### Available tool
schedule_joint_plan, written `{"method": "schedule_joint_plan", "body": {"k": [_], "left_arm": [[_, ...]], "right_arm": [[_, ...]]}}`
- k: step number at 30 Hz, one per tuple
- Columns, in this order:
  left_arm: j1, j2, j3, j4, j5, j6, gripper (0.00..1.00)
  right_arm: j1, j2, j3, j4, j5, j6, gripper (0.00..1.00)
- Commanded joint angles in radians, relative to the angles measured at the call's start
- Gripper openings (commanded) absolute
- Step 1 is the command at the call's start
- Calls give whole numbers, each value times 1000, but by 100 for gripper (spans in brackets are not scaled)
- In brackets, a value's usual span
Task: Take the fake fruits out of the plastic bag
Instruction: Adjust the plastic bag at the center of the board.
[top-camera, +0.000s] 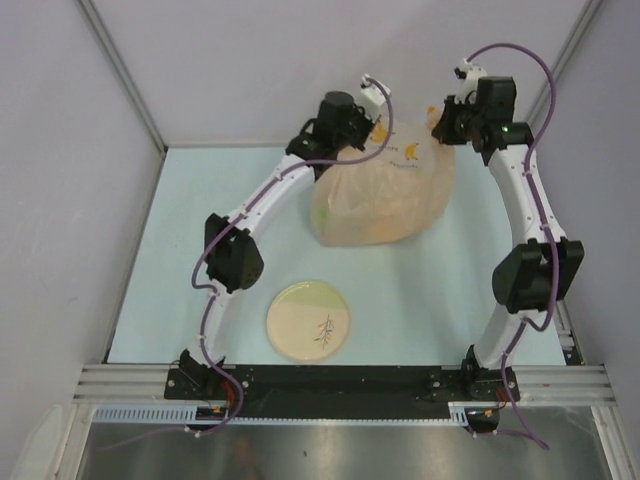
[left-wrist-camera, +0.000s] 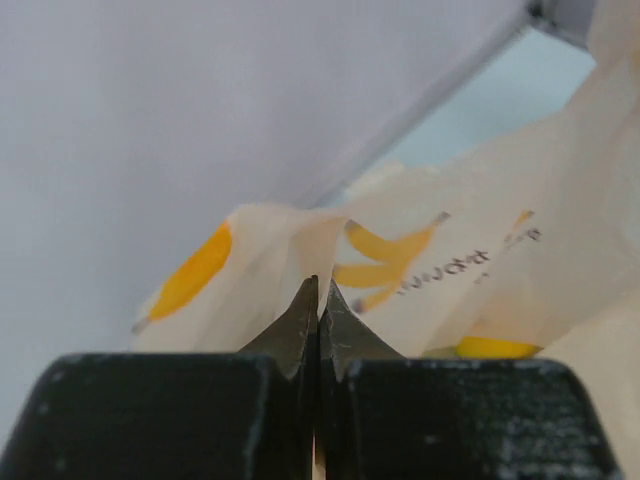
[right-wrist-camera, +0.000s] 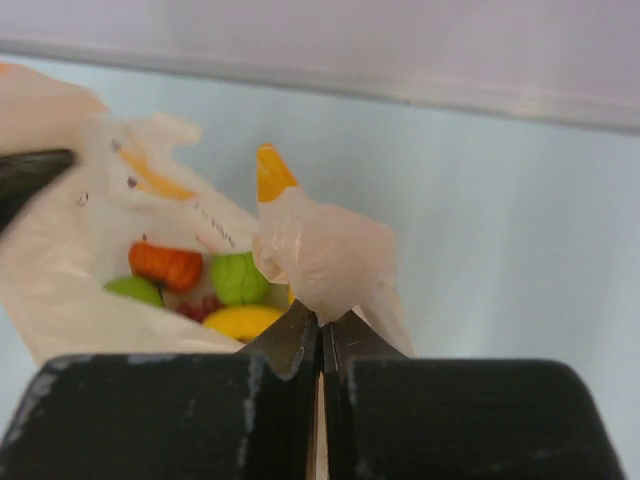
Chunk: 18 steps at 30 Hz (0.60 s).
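The peach-pink plastic bag (top-camera: 385, 195) sits at the back middle of the table, its top edge lifted at both corners. My left gripper (top-camera: 372, 128) is shut on the bag's left top edge (left-wrist-camera: 300, 240). My right gripper (top-camera: 440, 124) is shut on the bag's right top corner (right-wrist-camera: 320, 260). The right wrist view looks into the bag's mouth: a green apple (right-wrist-camera: 240, 277), a second green apple (right-wrist-camera: 134, 289), a red-orange piece (right-wrist-camera: 166, 265), a yellow lemon (right-wrist-camera: 243, 322) and dark red grapes (right-wrist-camera: 200, 308) lie inside. The banana and mango are not clearly seen.
A round beige plate (top-camera: 309, 320) with a dark sprig print lies on the light blue mat near the front, between the arm bases. Grey walls close the back and both sides.
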Motion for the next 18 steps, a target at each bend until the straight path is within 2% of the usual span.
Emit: {"method": "schedule_joint_plan", "body": {"k": [1,3,4,6,8,10,11,13,14,15,17,18], "left_arm": [[137,-168,136,154,-13,84,0],[173,-163,208,229,-18,140,0],[201,-169,222,255,-20,153,0],[218,-200,230,312,-27,139,0],[228,-261,228,313,-30,127,0],[227,-316,204,254,40,89,0],[227,-347,182,223,65,73,0],[206,-477,29,131,85,29,0],[201,-529,-56,110,95,9,0],[195,-653,-265,102,109,-32,0],[186,-784,-518,115,135,-85,0],[181,-842,-768,123,143,-137,0]], "right_arm": [[17,140,333,61,-14,35,0],[30,267,506,92,-12,41,0],[31,301,661,112,-12,56,0],[17,352,751,217,-34,96,0],[5,329,734,302,-40,134,0],[-3,240,651,370,-55,98,0],[-6,202,515,382,-64,81,0],[-9,47,342,426,-101,29,0],[-9,-14,134,442,-112,1,0],[-4,-68,44,457,-126,-17,0],[20,-200,-139,437,-127,-100,0],[33,-232,-291,393,-135,-121,0]]}}
